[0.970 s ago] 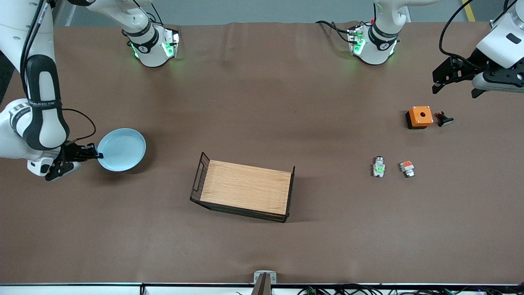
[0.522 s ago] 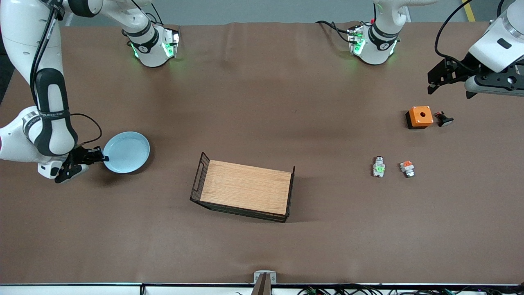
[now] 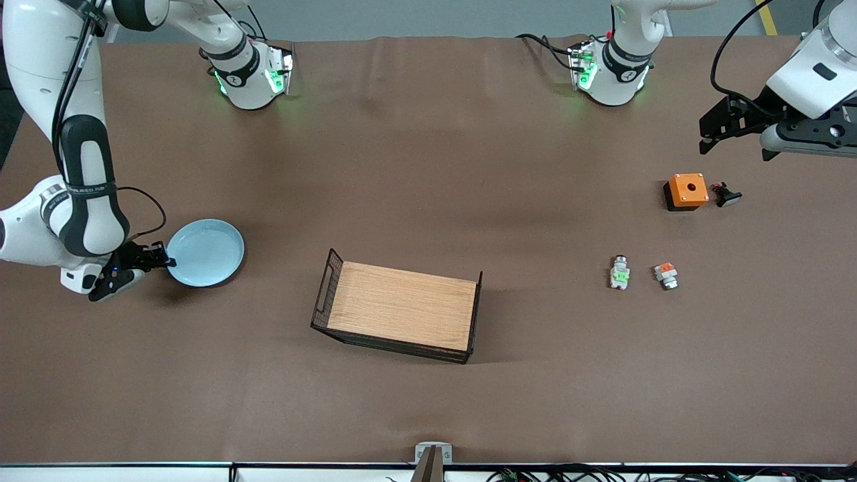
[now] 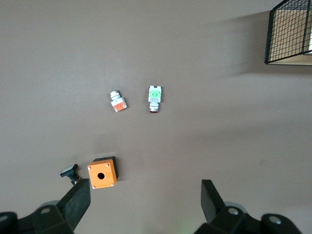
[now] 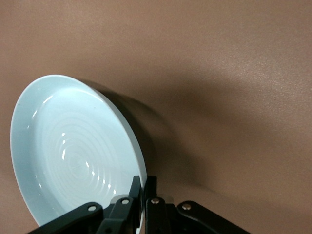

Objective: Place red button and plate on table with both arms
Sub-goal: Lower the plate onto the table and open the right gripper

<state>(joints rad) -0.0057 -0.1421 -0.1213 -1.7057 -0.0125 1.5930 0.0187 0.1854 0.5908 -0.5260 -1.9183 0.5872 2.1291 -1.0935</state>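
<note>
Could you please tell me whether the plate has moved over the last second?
Yes. The plate, pinched at its rim by the right gripper, has shifted slightly toward the wooden tray and down toward the table.

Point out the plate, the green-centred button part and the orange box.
plate point(image 3: 207, 251): front view, on its pale blue inner floor.
green-centred button part point(image 3: 620, 273): front view, on its green middle.
orange box point(image 3: 687, 189): front view, on its orange top face beside the hole.

One plate. One wooden tray. Two small push-button parts: one green-centred, one orange-topped. One orange box, with one small black part beside it. Two arms, each with one tool.
</note>
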